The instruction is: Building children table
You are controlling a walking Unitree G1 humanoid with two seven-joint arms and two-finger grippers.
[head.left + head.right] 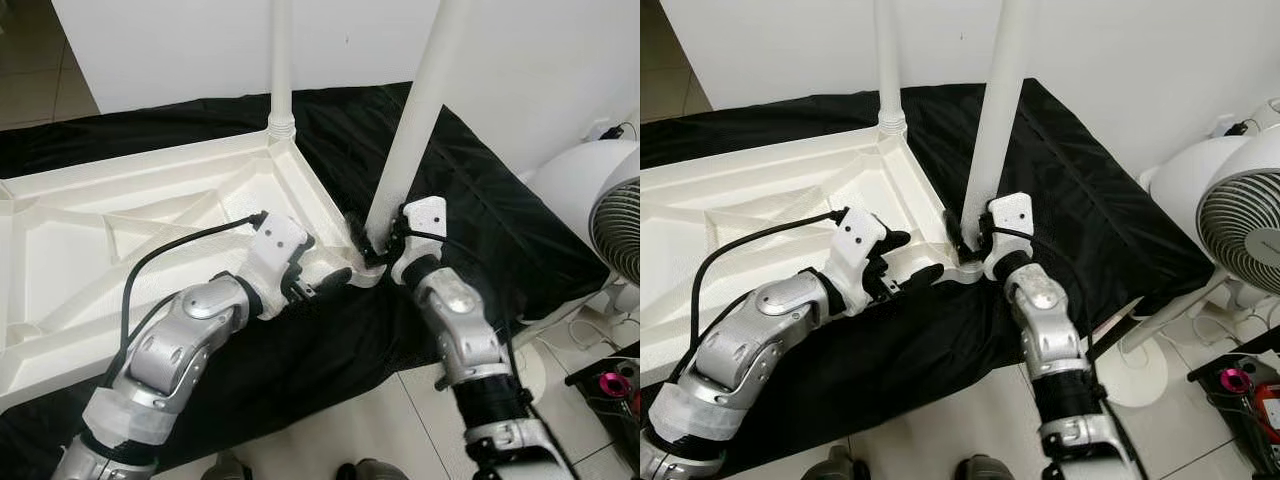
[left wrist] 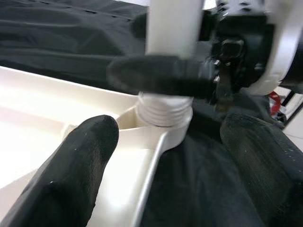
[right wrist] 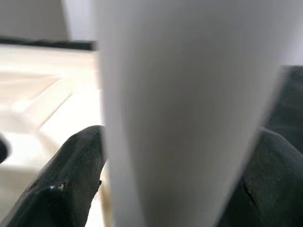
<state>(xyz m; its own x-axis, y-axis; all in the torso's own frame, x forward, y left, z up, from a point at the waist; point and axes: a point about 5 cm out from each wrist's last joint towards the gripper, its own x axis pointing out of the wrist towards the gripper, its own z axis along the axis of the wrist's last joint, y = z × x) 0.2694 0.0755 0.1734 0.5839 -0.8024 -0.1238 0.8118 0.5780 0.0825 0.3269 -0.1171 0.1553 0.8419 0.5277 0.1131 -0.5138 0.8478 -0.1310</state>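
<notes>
The white tabletop (image 1: 120,240) lies upside down on a black cloth (image 1: 480,200), ribbed underneath; I judge it light, stiff moulded plastic, best steadied by its rim. A far leg (image 1: 281,60) already stands in its corner socket. The near leg (image 1: 415,110), a smooth tapering tube likely to slip, sits on its threaded end in the near corner, so I hold it low. My right gripper (image 1: 380,245) pinches its base; my left gripper (image 1: 335,280) is spread beside the socket.
</notes>
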